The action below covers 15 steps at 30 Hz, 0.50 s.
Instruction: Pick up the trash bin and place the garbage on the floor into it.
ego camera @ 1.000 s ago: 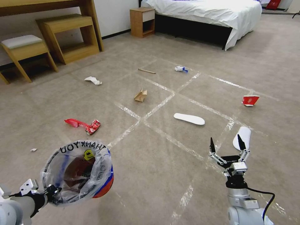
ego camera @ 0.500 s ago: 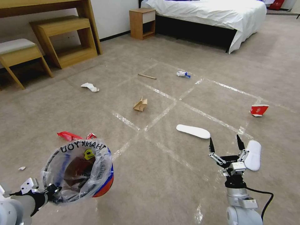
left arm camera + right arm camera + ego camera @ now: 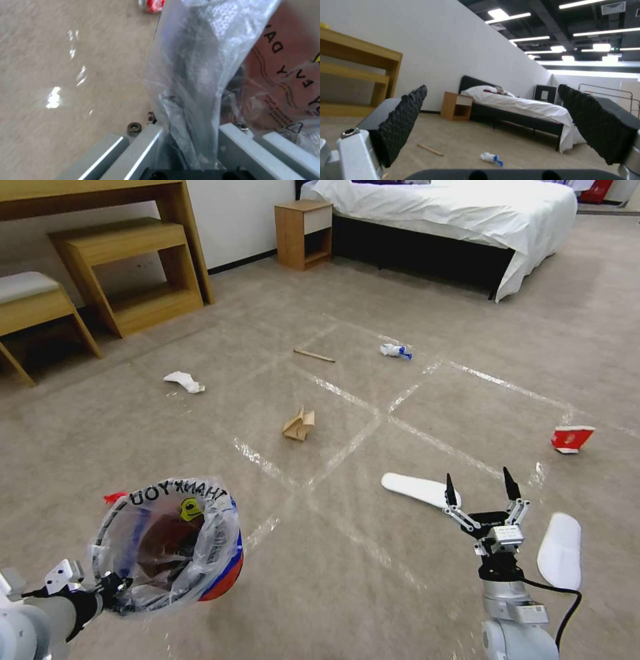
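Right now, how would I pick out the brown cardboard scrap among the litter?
Start at the bed and come toward the robot onto the taped grid on the floor. The cardboard scrap lies left of the central tape crossing. It is the lone brown, folded, standing piece; its neighbours are a wooden stick and white or red litter.

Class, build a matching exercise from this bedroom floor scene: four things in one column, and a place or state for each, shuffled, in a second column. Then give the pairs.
Things
1. trash bin
2. right gripper
3. cardboard scrap
4. wooden stick

Places or states
A. lying far out on the carpet, toward the bed
B. held off the floor by the left gripper
C. open, holding nothing
D. crumpled beside the crossing tape lines

Pairs: 1-B, 2-C, 3-D, 4-A
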Tool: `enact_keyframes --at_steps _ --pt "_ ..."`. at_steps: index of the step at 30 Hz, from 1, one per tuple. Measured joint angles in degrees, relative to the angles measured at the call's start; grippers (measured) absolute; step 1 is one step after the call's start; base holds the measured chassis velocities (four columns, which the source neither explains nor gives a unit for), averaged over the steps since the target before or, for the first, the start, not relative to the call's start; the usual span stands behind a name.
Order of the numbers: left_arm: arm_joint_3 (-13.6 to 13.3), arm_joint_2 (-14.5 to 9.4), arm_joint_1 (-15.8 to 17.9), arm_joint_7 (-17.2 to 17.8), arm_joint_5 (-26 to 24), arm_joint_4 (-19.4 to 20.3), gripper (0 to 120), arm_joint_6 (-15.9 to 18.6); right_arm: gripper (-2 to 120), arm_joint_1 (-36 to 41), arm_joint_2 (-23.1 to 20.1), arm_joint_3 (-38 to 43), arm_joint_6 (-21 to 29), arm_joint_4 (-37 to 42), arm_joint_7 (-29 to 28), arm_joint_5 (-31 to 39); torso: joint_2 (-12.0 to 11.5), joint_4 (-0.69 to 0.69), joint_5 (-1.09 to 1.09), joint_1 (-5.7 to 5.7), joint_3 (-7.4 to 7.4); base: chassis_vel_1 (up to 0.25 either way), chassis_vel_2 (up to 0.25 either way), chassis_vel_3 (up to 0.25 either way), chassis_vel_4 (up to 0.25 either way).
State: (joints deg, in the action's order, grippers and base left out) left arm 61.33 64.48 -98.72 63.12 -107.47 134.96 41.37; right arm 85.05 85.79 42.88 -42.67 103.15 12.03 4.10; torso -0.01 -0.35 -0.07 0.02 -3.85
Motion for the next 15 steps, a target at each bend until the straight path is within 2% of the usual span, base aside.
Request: enact_keyframes --at_steps 10,15 --pt "-0.07 -0.17 0.00 -0.07 0.06 -0.30 0 0.00 100 -0.28 -0.03 -0.42 0.14 -0.22 -0.13 -0.01 0.00 0.00 0.00 0.00 0.00 -0.192 0.196 0.201 -0.192" --pt "-0.16 -0.35 -0.01 -0.16 0.16 -0.36 0 -0.01 100 -0.60 0.02 -0.48 0.12 -0.64 -0.97 -0.46 0.00 -0.01 0.00 0.01 -0.01 -0.156 0.121 0.139 -0.125"
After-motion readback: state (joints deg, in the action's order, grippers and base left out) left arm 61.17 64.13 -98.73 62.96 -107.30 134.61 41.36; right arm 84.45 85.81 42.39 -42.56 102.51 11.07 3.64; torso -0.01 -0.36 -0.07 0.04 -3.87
